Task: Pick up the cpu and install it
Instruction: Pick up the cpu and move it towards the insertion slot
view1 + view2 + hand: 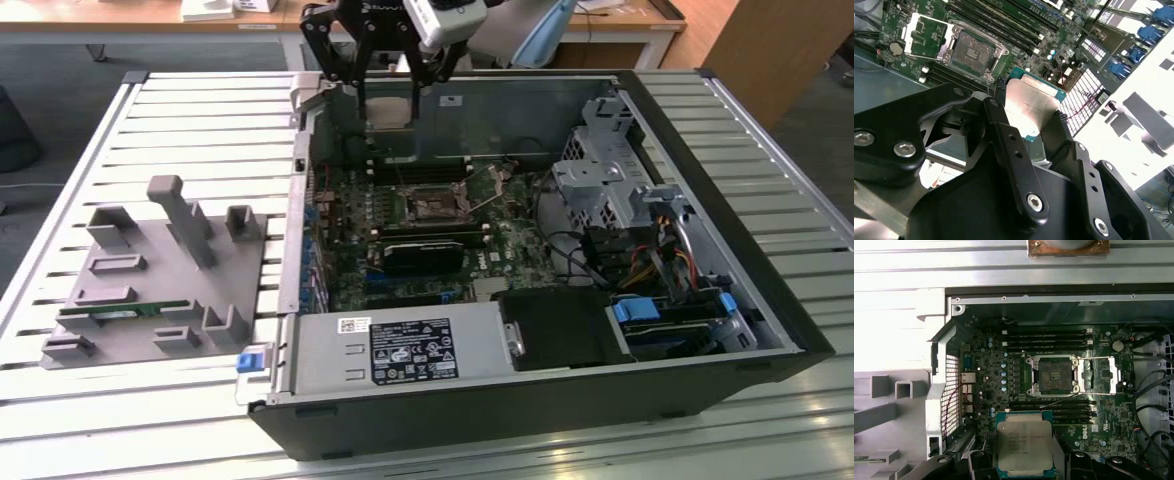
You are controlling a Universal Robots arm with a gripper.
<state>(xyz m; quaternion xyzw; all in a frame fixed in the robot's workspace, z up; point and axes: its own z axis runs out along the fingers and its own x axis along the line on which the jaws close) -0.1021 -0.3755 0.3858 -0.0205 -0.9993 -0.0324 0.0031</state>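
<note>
My gripper (387, 98) hangs over the far part of the open computer case (694, 150), shut on the cpu (388, 114). The cpu is a flat square chip with a silver top and a thin pale-green edge, pinched by its two sides between the black fingers (996, 107). It is also seen held in the first wrist view as the cpu (1024, 445), clear of the board. The motherboard socket (434, 207) lies below and nearer than the chip, its metal frame swung open and its recess bare. Both wrist views show that socket (971, 50) (1051, 375) with the cpu (1031, 105) apart from it.
A grey holder block (154, 270) with upright posts sits on the slatted table at the exterior view's left, a green memory stick (127, 313) lying in it. Inside the case are the power supply (400, 350), a drive cage (607, 185), cables and memory slots (1049, 337).
</note>
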